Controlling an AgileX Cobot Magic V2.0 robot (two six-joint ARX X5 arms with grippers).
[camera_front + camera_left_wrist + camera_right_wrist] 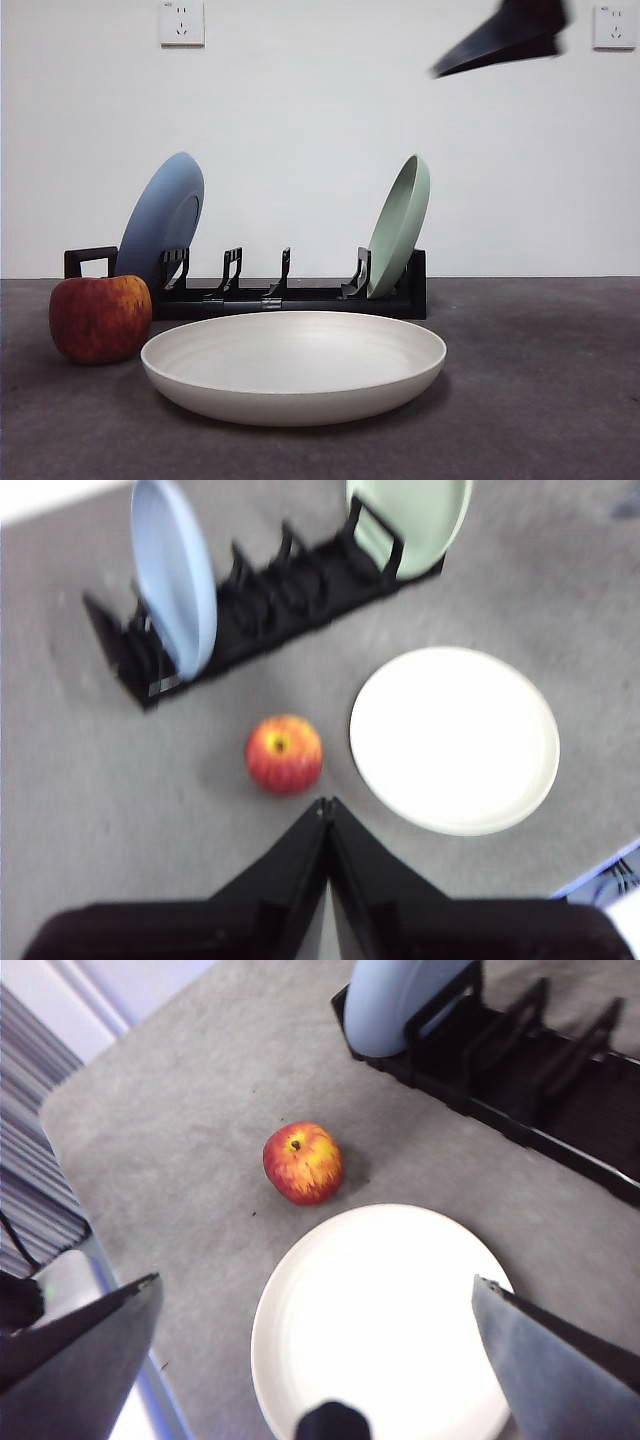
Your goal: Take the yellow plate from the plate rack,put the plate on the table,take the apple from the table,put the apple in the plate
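Observation:
The yellow plate [295,365] [455,738] [380,1310] lies flat on the table [560,400], in front of the plate rack [290,296] [270,600] [560,1090]. Just to its left, touching nothing, the apple [100,318] [284,754] [303,1163] rests on the table. My right gripper [316,1280] hangs high above the plate, open and empty. High over the table, my left gripper [327,805] is shut on nothing, with the apple just beyond its tips. A black arm tip [505,35] shows at the top right of the front view.
A blue plate [160,220] [175,575] [400,995] stands in the rack's left end beside the loop handle [88,262]. A pale green plate [400,225] [415,520] leans in the right end. A white wall runs behind the rack.

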